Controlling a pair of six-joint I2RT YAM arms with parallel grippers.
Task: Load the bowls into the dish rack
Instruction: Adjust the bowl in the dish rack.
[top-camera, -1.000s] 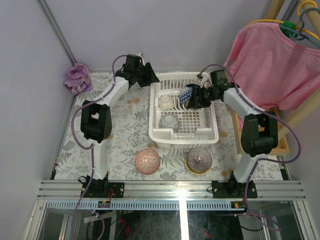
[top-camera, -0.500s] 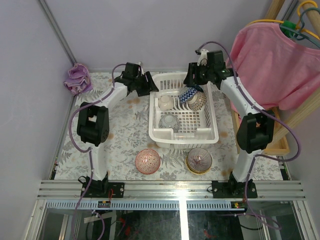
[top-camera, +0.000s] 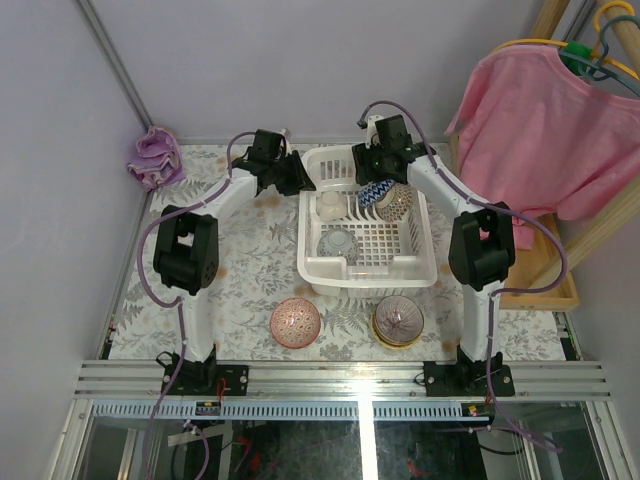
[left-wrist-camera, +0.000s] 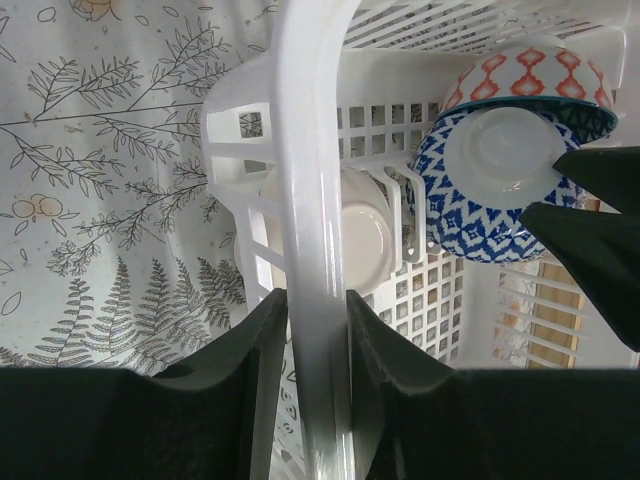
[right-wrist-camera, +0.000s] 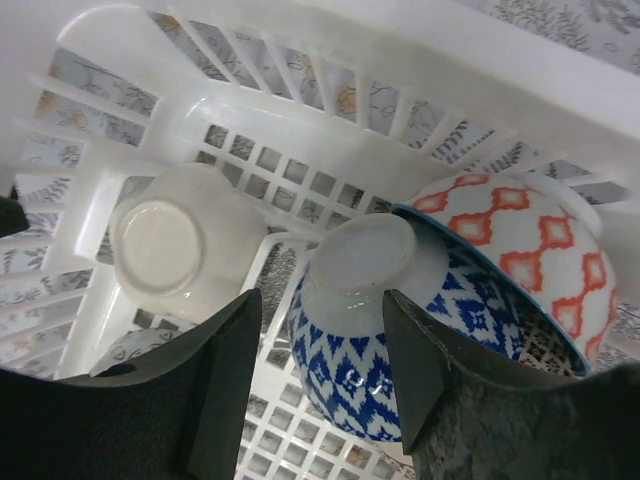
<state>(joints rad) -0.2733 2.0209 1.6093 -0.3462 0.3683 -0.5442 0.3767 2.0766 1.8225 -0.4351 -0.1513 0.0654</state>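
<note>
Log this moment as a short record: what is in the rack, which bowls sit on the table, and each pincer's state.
rack: white basket, middle of the table
in rack: white bowl, blue bowl, orange-patterned bowl, grey bowl
on table, near side: pink bowl, tan bowl
left pincer: closed on the rack's rim at its far left corner
right pincer: open, fingers either side of the blue bowl's foot
not yet loaded: two bowls

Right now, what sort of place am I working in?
Probably a mock home corner on a test rig: dish rack on fern-print tablecloth, hanging pink shirt, metal rails.
</note>
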